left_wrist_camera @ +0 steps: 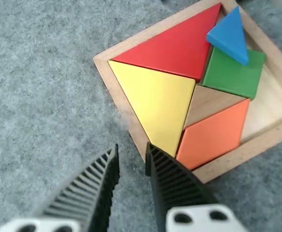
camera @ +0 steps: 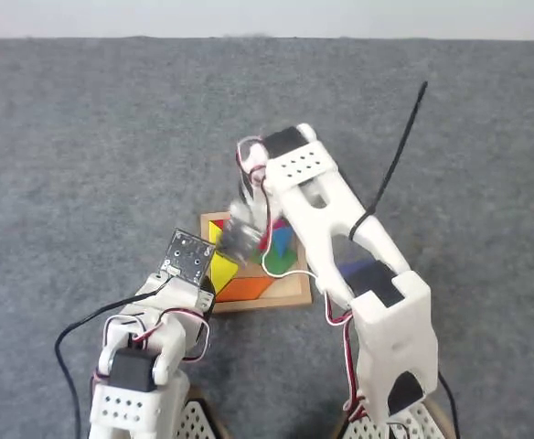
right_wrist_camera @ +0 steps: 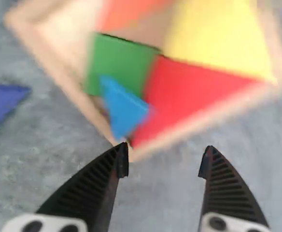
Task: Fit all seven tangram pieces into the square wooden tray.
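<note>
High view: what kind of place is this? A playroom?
Probably a robot test bench, not a playroom: the left arm and right arm stand at a table covered in grey carpet, with a wooden puzzle tray in front of them.

The white right arm (camera: 326, 206) hides the far right part of the square wooden tray (camera: 281, 299), with much of the green square piece (camera: 282, 263) and light blue triangle (camera: 283, 240). Its fingers (camera: 240, 236) are a blur. Right of the tray, a dark blue triangle (camera: 360, 269) on the grey tabletop (camera: 84, 137) is half hidden.
</note>
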